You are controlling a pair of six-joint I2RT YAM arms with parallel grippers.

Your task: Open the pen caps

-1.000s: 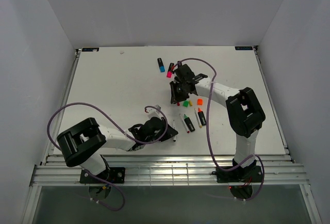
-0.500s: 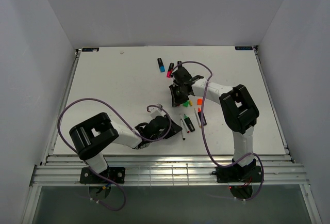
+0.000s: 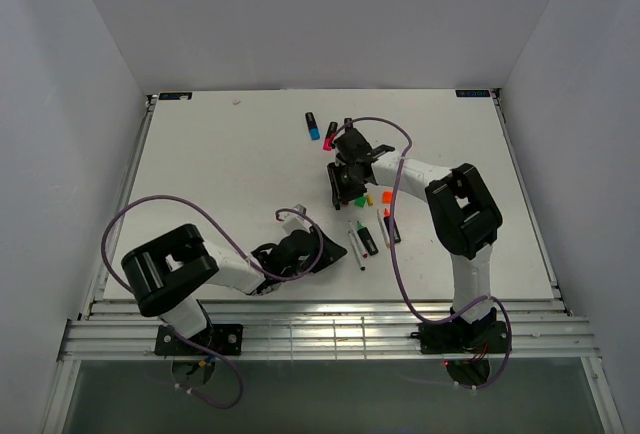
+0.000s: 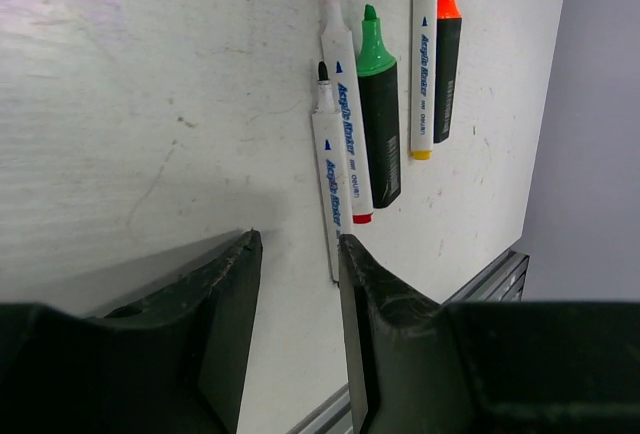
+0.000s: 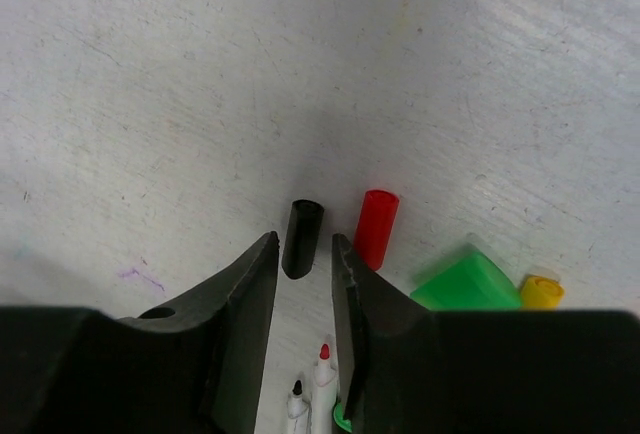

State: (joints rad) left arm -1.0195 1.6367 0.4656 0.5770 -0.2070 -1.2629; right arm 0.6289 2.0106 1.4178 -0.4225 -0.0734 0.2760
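Note:
My right gripper (image 5: 304,244) hangs open just over the table, and the near end of a small black cap (image 5: 301,238) lies loose between its fingertips with a gap on each side. A red cap (image 5: 376,228), a green cap (image 5: 462,282) and a yellow cap (image 5: 541,292) lie to its right. My left gripper (image 4: 298,244) is open with nothing in it. Just ahead of it lie uncapped pens: a white pen with a black tip (image 4: 330,174), one with a red tip (image 4: 345,104), a green marker (image 4: 378,124), a yellow-tipped white pen (image 4: 423,54) and an orange marker (image 4: 447,54).
In the top view, a marker with a blue cap (image 3: 312,127) and one with a pink cap (image 3: 330,134) lie at the back, beyond the right gripper (image 3: 345,179). The left gripper (image 3: 325,251) sits low near the table's front rail (image 3: 320,306).
Both grippers have gone from shut to open. The left one let go of the black-tipped white pen, which now lies by the others. The right one let the black cap down onto the table.

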